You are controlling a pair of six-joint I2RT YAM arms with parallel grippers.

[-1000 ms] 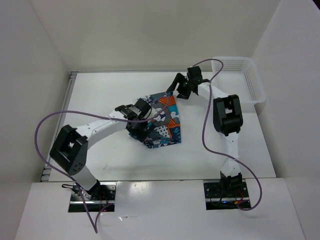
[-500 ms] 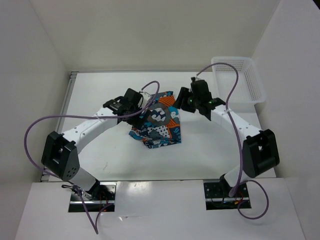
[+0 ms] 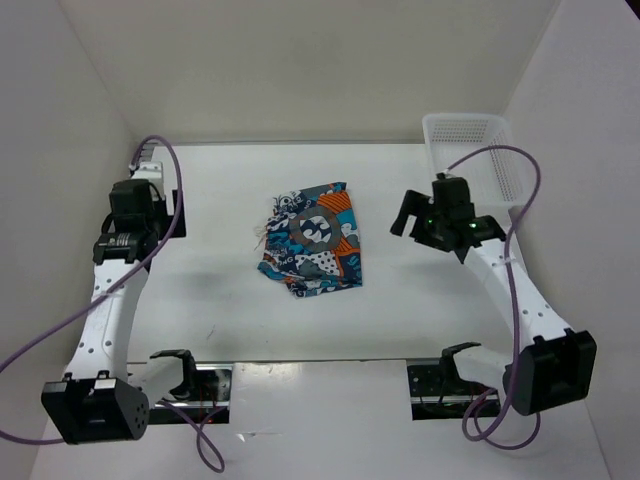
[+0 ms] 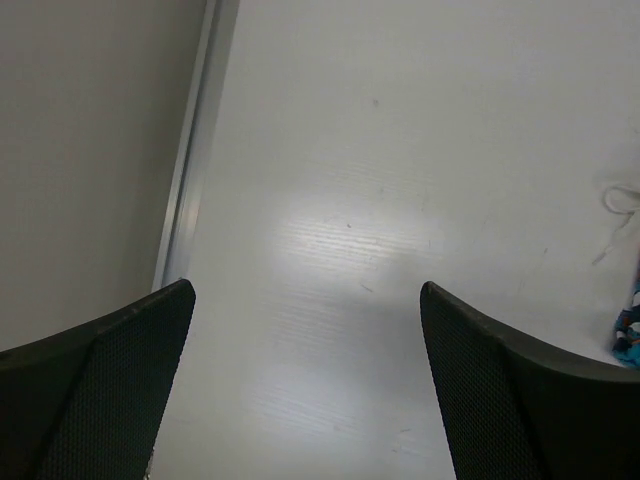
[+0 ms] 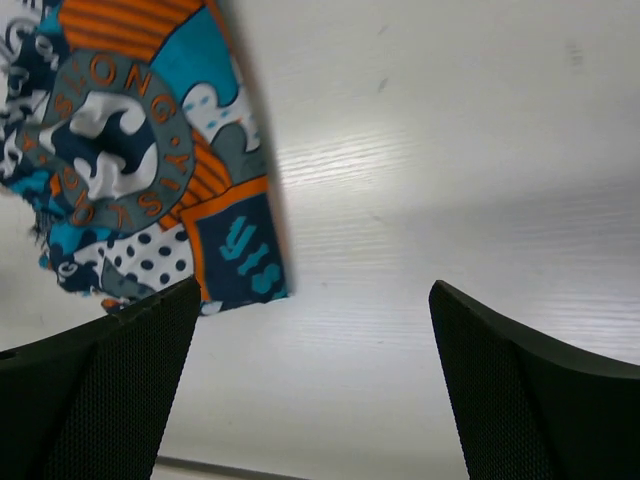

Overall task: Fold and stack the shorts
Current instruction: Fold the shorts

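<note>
Looking at soft cartoon-print shorts in teal-blue, orange, white, grey and black (image 3: 312, 240), lying as a loosely folded bundle near the middle of the white worktop (image 3: 220, 300), slightly toward its far edge, with uneven edges and loose threads trailing on the left side. Hovering with the left pincer (image 4: 307, 290) spread wide over bare worktop close to the left edge, well apart from the fabric and gripping nothing. Hovering likewise with the right pincer (image 5: 315, 288) spread wide and gripping nothing, just to the right of the bundle. Judging the likeliest trouble to be the fold slackening or springing open, being soft cloth with nothing pressing on it. Also judging that a fresh pinch catching only the top layer could be dragging the fold apart, and that the purple cable (image 3: 500, 150) looping over the container could be snagging its rim during a reach. Turning to the white mesh plastic basket (image 3: 470, 119) at the far right corner of the worktop: seeing nothing inside it, though part of its floor is hidden behind the cable.
</note>
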